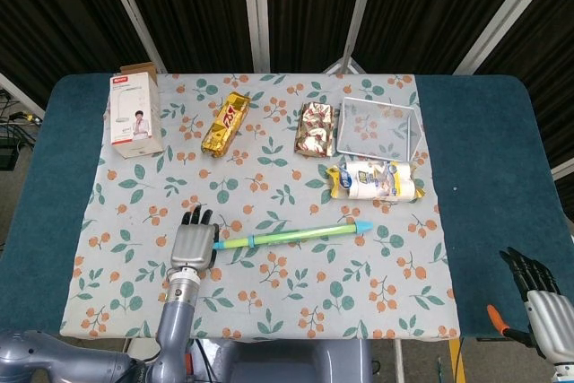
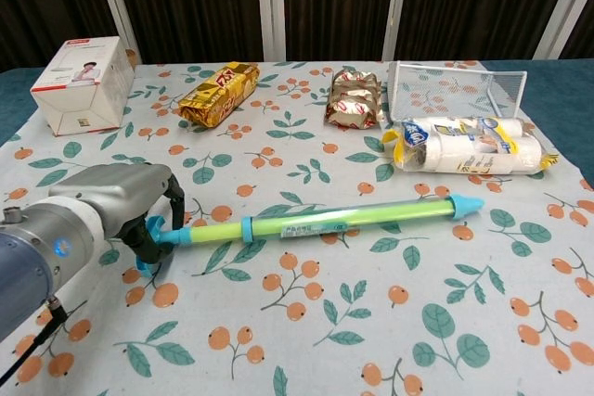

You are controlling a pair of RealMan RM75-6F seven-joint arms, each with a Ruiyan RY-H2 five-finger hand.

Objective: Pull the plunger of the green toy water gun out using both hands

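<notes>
1. Head view shows your left hand (image 1: pixel 190 245) near the front left part of the desk (image 1: pixel 489 159), palm down on the floral cloth (image 1: pixel 269 195), with its fingers (image 1: pixel 195 219) curled at the blue handle end of the green toy water gun (image 1: pixel 291 237).
2. From the chest view, that left hand (image 2: pixel 139 206) has its dark fingers (image 2: pixel 174 206) hooked around the blue plunger handle (image 2: pixel 151 238), so they are clamped on the gun's left end.
3. You can see the green toy water gun (image 2: pixel 316 221) lying flat on the cloth toward the front of the desk, running almost parallel to the front edge, with its blue nozzle tip (image 2: pixel 467 204) pointing to the right edge.
4. A blue ring (image 2: pixel 246 228) circles the green barrel just right of your left hand.
5. Your right hand (image 1: pixel 536 289) sits off the front right corner of the desk, well apart from the gun, holding nothing, its dark fingers (image 1: pixel 520 264) spread apart.
6. Behind the gun's nozzle end lies a pack of paper cups (image 2: pixel 469 146), and behind that a wire mesh tray (image 2: pixel 455 88).
7. Toward the back edge you have a brown snack bag (image 2: pixel 354 98), a gold snack bar (image 2: pixel 219 93), and, near the back left corner, a white box (image 2: pixel 82 83).
</notes>
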